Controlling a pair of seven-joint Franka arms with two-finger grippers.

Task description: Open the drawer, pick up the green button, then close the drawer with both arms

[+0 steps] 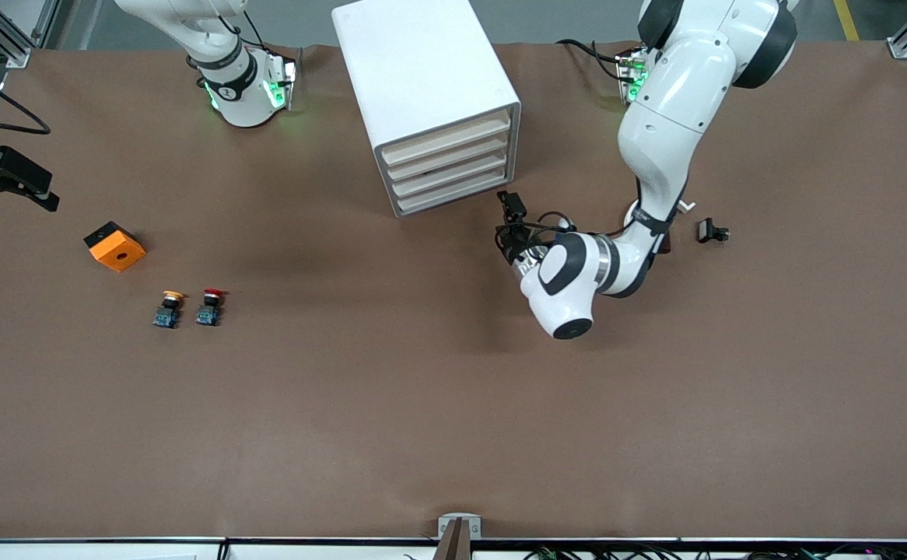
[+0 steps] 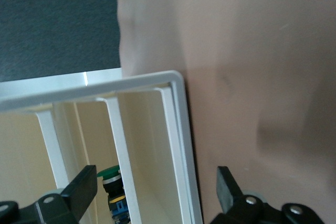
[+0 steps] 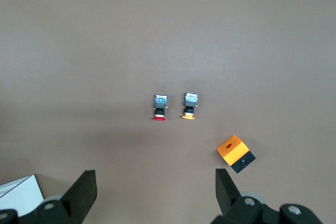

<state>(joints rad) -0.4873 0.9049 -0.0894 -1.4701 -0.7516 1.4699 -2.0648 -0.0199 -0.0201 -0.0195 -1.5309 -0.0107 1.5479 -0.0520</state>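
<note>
Our left gripper [image 2: 157,195] hangs at the cabinet [image 1: 430,101] front, fingers [image 2: 81,187] wide apart, the green button [image 2: 111,182] showing between them inside the cabinet. Our right gripper [image 3: 156,192] waits over bare table [image 3: 157,35], fingers spread, nothing held.

Two large white jointed robot arms [image 1: 660,132] with black bands; green lights glowing at the bases; black cables looping beside the black two-finger grippers [image 1: 509,227].

The button [image 2: 111,190] shows only partly between the cabinet's [image 2: 173,145] white frame bars, its base cut off by the edge; from the front camera it is hidden, and the left gripper [image 1: 509,233] is mostly masked by its wrist
</note>
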